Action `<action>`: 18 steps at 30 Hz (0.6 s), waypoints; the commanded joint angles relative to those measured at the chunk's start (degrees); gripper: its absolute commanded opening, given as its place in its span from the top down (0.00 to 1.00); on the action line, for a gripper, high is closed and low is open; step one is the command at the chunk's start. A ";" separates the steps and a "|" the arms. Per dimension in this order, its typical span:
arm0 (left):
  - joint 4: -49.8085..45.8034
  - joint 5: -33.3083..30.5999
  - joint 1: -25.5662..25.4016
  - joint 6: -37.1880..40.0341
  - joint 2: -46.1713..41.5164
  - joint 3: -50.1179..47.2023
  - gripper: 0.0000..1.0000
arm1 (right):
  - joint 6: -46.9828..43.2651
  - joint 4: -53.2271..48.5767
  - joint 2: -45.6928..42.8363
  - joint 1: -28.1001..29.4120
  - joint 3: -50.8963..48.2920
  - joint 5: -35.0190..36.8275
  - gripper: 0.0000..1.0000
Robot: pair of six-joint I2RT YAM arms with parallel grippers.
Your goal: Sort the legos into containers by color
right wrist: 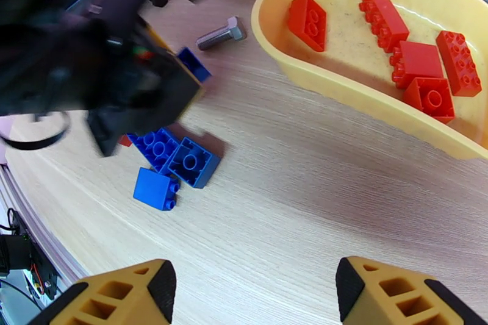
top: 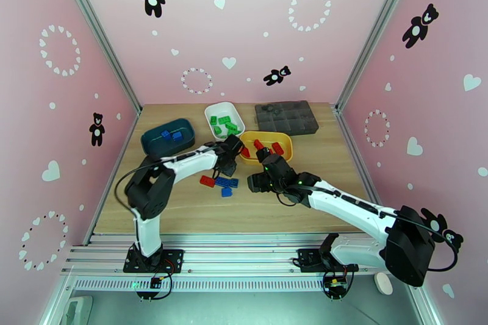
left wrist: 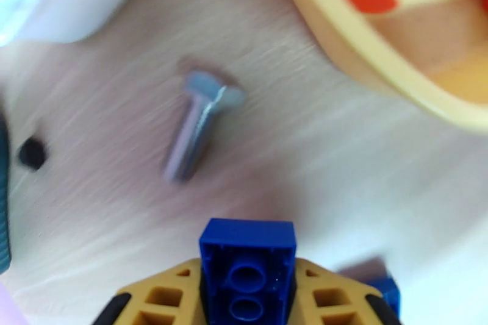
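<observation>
Blue lego pinched in left gripper, right gripper spread wide nearby

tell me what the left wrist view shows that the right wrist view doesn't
Left wrist adds: the hollow underside of the blue brick clamped in the left gripper, and a white tray corner. Right wrist adds: the open right gripper, loose blue bricks on the table, and five red bricks. Both share the silver bolt, the yellow tray and the held brick.
</observation>
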 commanded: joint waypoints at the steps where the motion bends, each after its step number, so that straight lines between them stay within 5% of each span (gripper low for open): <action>1: -1.15 -0.60 0.46 -1.03 -7.20 -0.82 0.71 | -0.59 2.38 2.89 -0.23 3.10 -3.22 0.26; 9: 0.71 -2.10 11.19 -7.11 -14.16 0.08 0.71 | -0.58 6.38 14.34 0.93 14.66 -9.66 0.28; 18: -2.26 -5.17 27.04 -14.43 -6.77 10.20 0.71 | -0.69 4.15 30.16 4.45 34.10 -13.56 0.35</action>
